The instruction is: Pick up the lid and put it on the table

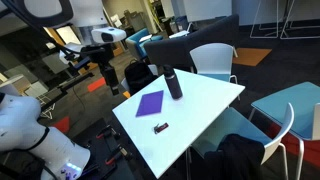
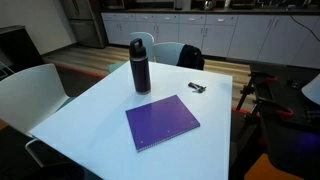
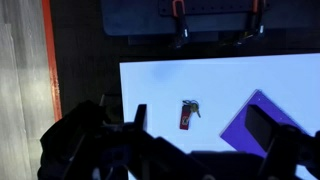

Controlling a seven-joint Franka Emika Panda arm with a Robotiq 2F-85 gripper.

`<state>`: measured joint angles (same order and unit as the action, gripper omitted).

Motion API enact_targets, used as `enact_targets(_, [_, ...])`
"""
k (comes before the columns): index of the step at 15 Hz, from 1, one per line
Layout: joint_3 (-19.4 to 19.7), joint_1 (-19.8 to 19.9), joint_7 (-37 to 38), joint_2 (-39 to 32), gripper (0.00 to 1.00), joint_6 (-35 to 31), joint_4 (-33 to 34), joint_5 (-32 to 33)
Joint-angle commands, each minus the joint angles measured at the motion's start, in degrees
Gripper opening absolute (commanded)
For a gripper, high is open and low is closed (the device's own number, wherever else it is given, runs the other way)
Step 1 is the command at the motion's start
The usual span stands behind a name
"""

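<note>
The lid [image 2: 140, 43] is a small black cap sitting on top of the tall dark bottle [image 2: 140, 68], which stands upright on the white table [image 2: 90, 120]. Both also show in an exterior view, the lid [image 1: 172, 73] on the bottle [image 1: 174, 86]. My gripper [image 1: 107, 78] hangs beside the table's edge, away from the bottle, open and empty. In the wrist view its two dark fingers [image 3: 203, 122] frame the keys on the table. The lid and bottle are out of the wrist view.
A purple notebook [image 2: 162, 122] lies flat on the table. A small dark-red oblong object with keys [image 3: 186, 115] lies near it. White-backed chairs [image 1: 212, 58] [image 2: 25, 85] stand around the table, one with a dark jacket [image 2: 188, 57]. A black bag [image 1: 135, 75] sits near my arm.
</note>
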<state>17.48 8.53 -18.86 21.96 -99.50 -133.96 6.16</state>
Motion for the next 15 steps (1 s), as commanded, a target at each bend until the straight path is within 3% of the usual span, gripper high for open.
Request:
enact_targets(1, [-0.73,0.8,-0.25,-0.12,1.0,0.04,0.07,-0.25])
enact_targets(5, [-0.68,0.58,-0.23,-0.35,1.0,-0.11,0.37,-1.17])
enact_targets(11, [-2.54,-1.04,4.78,-2.91,1.0,-5.48,2.94,-12.33])
enact_targets(15, [-5.99,-2.33,11.76,-10.12,1.0,-10.85,8.7,-16.55])
